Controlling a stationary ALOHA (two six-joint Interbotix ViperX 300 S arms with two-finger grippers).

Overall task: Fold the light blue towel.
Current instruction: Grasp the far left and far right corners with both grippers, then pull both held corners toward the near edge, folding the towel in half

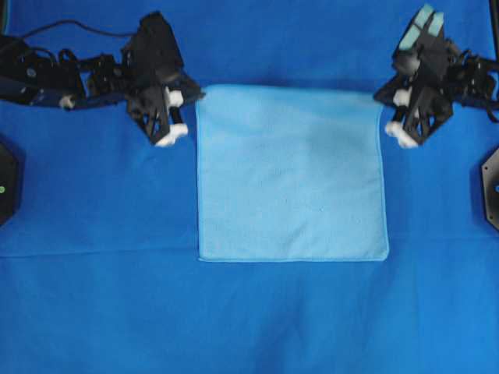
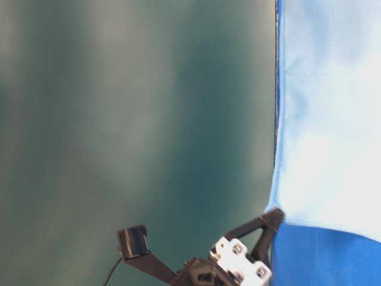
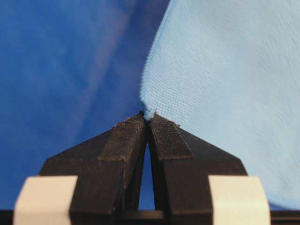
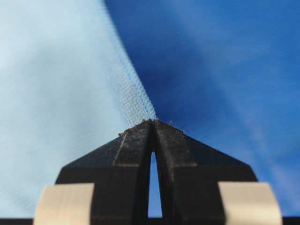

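The light blue towel [image 1: 292, 175] is a pale square spread over the dark blue cloth, its near edge lying straight. My left gripper [image 1: 199, 95] is shut on the towel's far left corner. The left wrist view shows that corner of the towel [image 3: 225, 84] pinched between the tips of the left gripper [image 3: 148, 117]. My right gripper [image 1: 380, 98] is shut on the far right corner. In the right wrist view the hem of the towel [image 4: 56, 93] runs into the closed tips of the right gripper [image 4: 153, 122]. The table-level view shows the towel [image 2: 333, 119] as a pale sheet.
A large royal-blue cloth [image 1: 101, 296] covers the whole table under the towel. Black arm bases sit at the left edge [image 1: 6, 183] and the right edge [image 1: 491, 187]. A black cable [image 1: 70, 27] trails behind the left arm.
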